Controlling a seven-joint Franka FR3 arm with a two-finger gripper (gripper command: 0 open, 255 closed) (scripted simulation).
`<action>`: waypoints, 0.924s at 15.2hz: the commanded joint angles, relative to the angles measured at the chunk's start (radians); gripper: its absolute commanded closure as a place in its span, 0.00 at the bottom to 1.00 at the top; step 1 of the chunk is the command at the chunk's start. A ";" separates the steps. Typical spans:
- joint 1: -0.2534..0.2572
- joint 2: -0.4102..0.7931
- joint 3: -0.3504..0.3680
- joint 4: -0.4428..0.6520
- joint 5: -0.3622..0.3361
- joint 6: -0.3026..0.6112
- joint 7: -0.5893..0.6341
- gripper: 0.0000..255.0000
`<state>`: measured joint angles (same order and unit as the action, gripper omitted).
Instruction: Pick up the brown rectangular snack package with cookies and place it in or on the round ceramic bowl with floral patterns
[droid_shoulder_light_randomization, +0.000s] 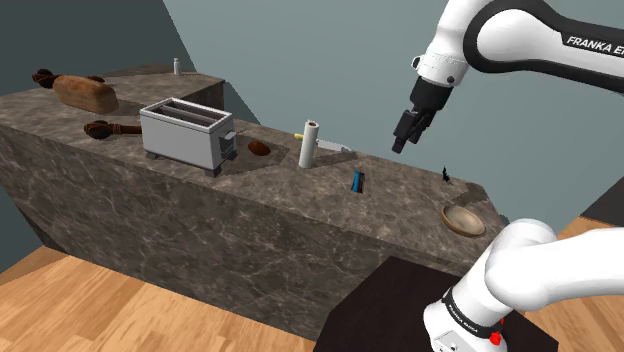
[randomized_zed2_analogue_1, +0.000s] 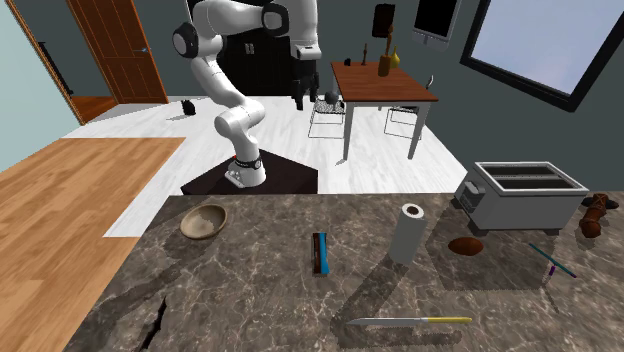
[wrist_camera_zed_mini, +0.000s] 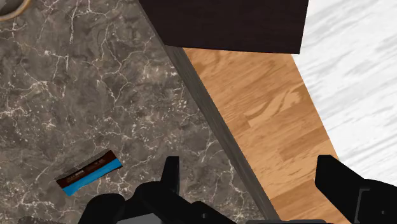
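The snack package (droid_shoulder_light_randomization: 358, 181) is a thin dark brown rectangle with a blue edge, lying flat on the marble counter (droid_shoulder_light_randomization: 250, 205). It also appears mid-counter in the second exterior view (randomized_zed2_analogue_1: 320, 252). The round tan bowl (droid_shoulder_light_randomization: 464, 220) sits on the counter toward the shoulder view's right, apart from the package, and is empty (randomized_zed2_analogue_1: 204, 221). My gripper (droid_shoulder_light_randomization: 403, 135) hangs open high above the counter, between package and bowl. In the wrist view the package (wrist_camera_zed_mini: 89, 173) lies beside the left finger (wrist_camera_zed_mini: 170, 175). Nothing is between the fingers. The bowl's rim (wrist_camera_zed_mini: 13, 7) shows at a corner.
A paper towel roll (droid_shoulder_light_randomization: 310, 144) stands near the package, with a knife (droid_shoulder_light_randomization: 335, 148) behind it. A toaster (droid_shoulder_light_randomization: 187, 133), a small brown item (droid_shoulder_light_randomization: 259, 148) and a loaf (droid_shoulder_light_randomization: 85, 92) sit further along. The counter edge (wrist_camera_zed_mini: 216, 127) drops to wood floor beside the dark stand (wrist_camera_zed_mini: 229, 25).
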<state>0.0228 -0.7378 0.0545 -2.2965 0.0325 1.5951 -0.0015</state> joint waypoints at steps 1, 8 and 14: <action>0.000 0.000 0.000 0.000 0.000 0.000 0.000 0.00; -0.070 0.173 -0.012 -0.038 -0.013 0.205 0.097 0.00; -0.125 0.346 -0.030 -0.031 -0.026 0.365 0.180 0.00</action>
<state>-0.0937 -0.4227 0.0263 -2.3329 0.0084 1.9345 0.1613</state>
